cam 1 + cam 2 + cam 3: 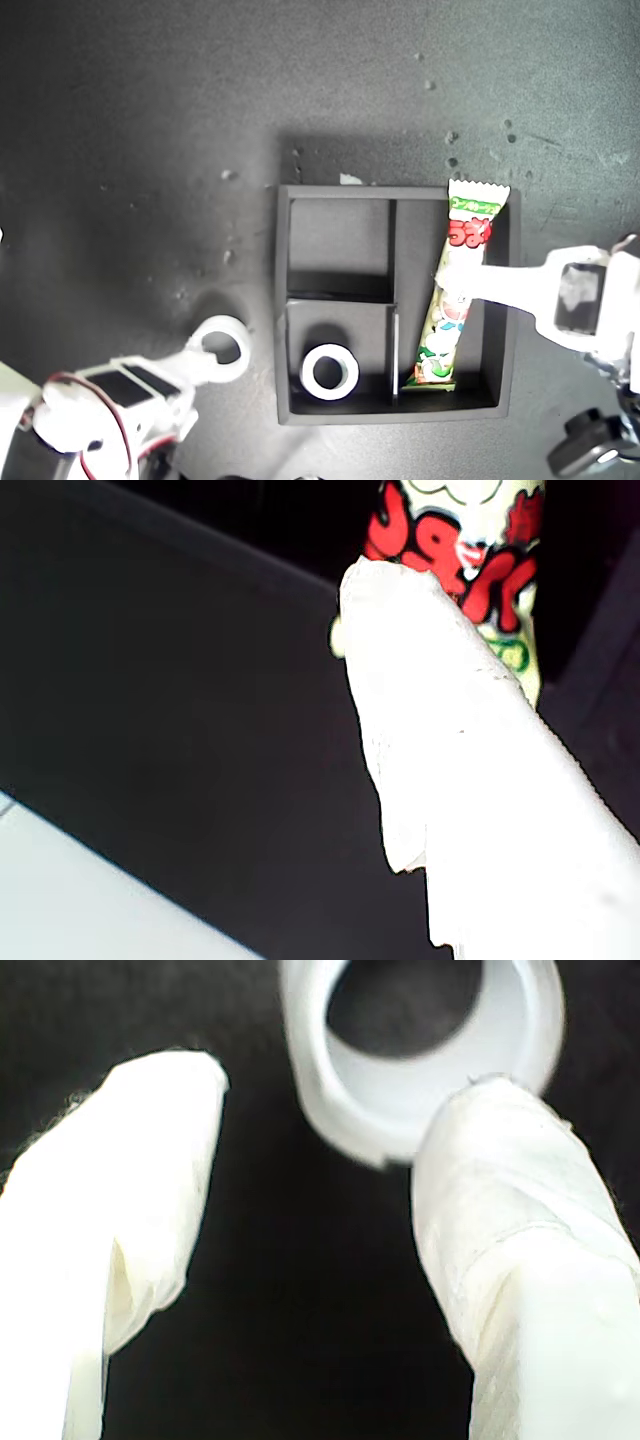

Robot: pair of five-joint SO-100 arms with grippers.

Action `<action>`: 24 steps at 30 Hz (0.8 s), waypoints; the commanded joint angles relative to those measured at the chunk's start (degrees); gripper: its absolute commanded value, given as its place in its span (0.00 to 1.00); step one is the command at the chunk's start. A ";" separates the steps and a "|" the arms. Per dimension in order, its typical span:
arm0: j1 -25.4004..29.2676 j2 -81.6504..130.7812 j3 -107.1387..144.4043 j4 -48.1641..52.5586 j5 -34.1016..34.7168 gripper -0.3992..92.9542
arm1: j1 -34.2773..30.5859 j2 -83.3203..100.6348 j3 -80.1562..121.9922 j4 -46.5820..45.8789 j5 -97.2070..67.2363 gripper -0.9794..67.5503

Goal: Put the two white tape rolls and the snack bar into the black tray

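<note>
While the exterior view runs left to right:
Second gripper: my second gripper [205, 355] has fingers apart, one fingertip [480, 1120] touching a white tape roll [227, 346] on the dark table [150, 150], left of the tray.
Tray: the black tray [283, 300] holds another tape roll [330, 371] in its lower small compartment.
Long compartment: the snack bar [458, 290] lies there, top end over the rim.
First gripper: my first gripper [450, 278] rests on the bar; finger state unclear.

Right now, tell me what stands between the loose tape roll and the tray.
Only the tray's side wall. The loose tape roll lies just outside it at my second gripper, fingers open, bare tabletop between.
</note>
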 commanded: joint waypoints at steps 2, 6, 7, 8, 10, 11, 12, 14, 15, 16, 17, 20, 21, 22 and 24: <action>1.67 -4.66 -4.31 -2.55 -1.41 0.16 | 1.67 1.14 -9.84 8.96 4.83 0.39; 1.67 -7.03 -2.64 -4.04 -3.16 0.17 | 1.14 1.14 -15.64 13.01 6.94 0.38; 1.49 -7.47 -2.11 -4.13 -3.78 0.17 | 0.79 1.14 -16.96 13.62 7.38 0.38; 1.23 -7.91 -1.41 -4.13 -4.48 0.17 | 0.53 1.14 -18.28 14.24 7.65 0.37; 0.70 -8.70 -0.44 -5.36 -4.31 0.18 | -0.35 1.14 -20.83 15.56 8.09 0.37; 0.44 -9.14 -0.26 -5.54 -4.31 0.18 | -0.53 1.14 -22.06 16.44 8.53 0.37; 0.26 -9.67 -0.26 -5.63 -4.13 0.18 | -0.79 1.14 -23.29 17.23 9.14 0.36; -0.18 -10.72 -0.35 -5.71 -3.96 0.18 | -1.49 1.14 -25.84 18.90 9.67 0.36; -0.35 -11.34 -0.26 -5.89 -3.96 0.18 | -2.02 1.14 -27.16 19.60 9.67 0.36; -0.44 -12.04 -0.26 -6.06 -3.87 0.19 | -2.55 1.14 -28.65 20.13 9.67 0.36; -0.53 -12.74 -0.26 -6.24 -3.87 0.19 | -3.08 1.14 -30.06 20.74 9.67 0.36; -1.05 -15.73 -0.44 -7.29 -3.69 0.19 | -4.39 1.14 -34.45 22.59 10.28 0.35; -1.23 -16.96 -0.70 -7.38 -3.78 0.18 | -4.75 1.14 -36.12 23.20 10.81 0.35; -1.49 -18.02 -0.70 -8.09 -3.69 0.16 | -4.92 1.14 -37.97 23.91 11.51 0.32; -2.11 -19.42 0.26 -9.67 -3.96 0.09 | -5.01 1.14 -41.92 25.66 13.62 0.23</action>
